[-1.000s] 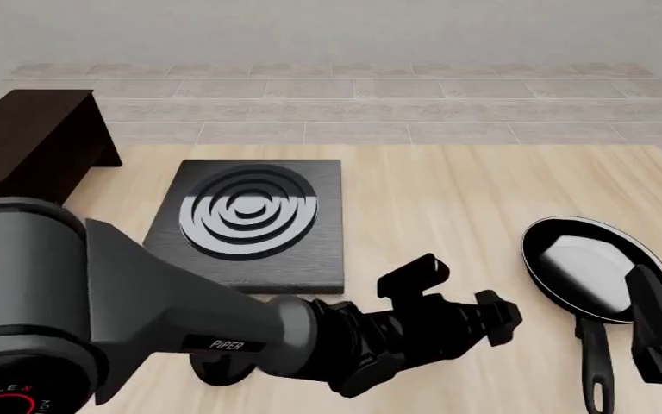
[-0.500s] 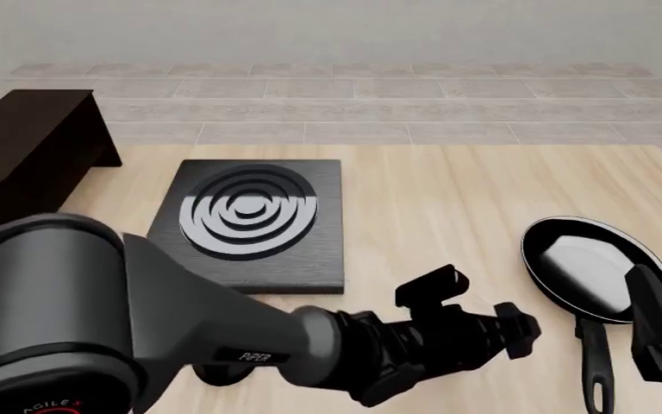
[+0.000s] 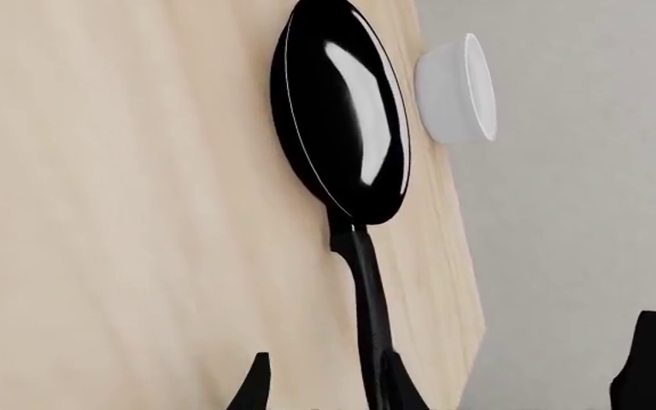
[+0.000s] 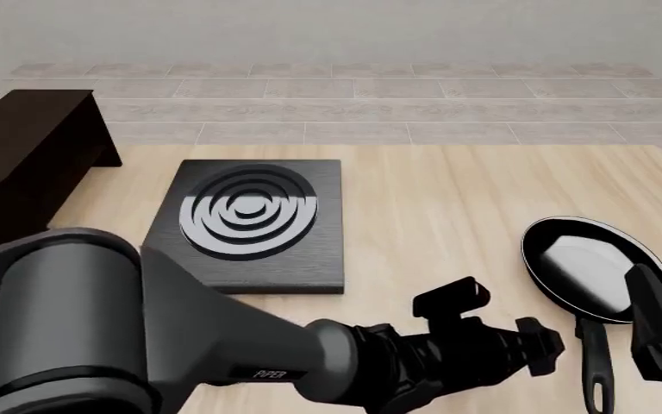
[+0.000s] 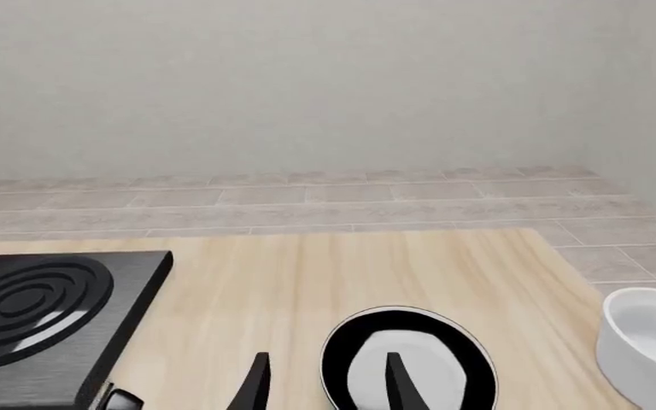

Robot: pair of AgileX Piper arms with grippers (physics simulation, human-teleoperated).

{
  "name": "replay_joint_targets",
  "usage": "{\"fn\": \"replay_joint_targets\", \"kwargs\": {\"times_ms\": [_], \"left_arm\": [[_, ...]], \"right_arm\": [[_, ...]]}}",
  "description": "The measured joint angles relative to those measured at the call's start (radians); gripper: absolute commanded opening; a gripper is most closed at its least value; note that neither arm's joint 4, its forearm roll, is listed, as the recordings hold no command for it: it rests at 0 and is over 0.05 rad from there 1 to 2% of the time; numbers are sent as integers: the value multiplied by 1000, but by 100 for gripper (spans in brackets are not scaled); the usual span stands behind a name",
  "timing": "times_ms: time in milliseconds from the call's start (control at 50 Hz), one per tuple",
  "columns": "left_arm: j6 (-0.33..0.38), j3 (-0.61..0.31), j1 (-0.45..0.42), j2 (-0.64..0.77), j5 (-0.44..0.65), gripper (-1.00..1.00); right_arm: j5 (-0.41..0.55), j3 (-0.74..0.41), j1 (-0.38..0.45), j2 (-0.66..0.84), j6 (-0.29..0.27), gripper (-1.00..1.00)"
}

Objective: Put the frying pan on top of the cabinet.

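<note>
Nothing is done yet: the frying pan [image 4: 590, 266] lies on the worktop [image 4: 446, 198], well right of the cabinet [image 4: 27, 151]. Left tool [image 3: 322, 395], fingers apart, is still short of its handle; right tool [image 5: 325, 384] open too.

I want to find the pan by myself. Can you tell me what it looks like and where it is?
Look at the wooden table, then at its right side, across from the flat black slab with silver rings. The frying pan lies there: round, shallow and black, shiny inside, with a thin pale rim. Only it has a long straight black handle.
</note>
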Motion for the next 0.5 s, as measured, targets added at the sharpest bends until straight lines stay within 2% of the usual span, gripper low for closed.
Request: {"fn": "replay_joint_targets", "kwargs": {"times_ms": [500], "left_arm": [[3,-36,-36,14,4,100]], "right_arm": [[-14,0,0,18,0,100]]}}
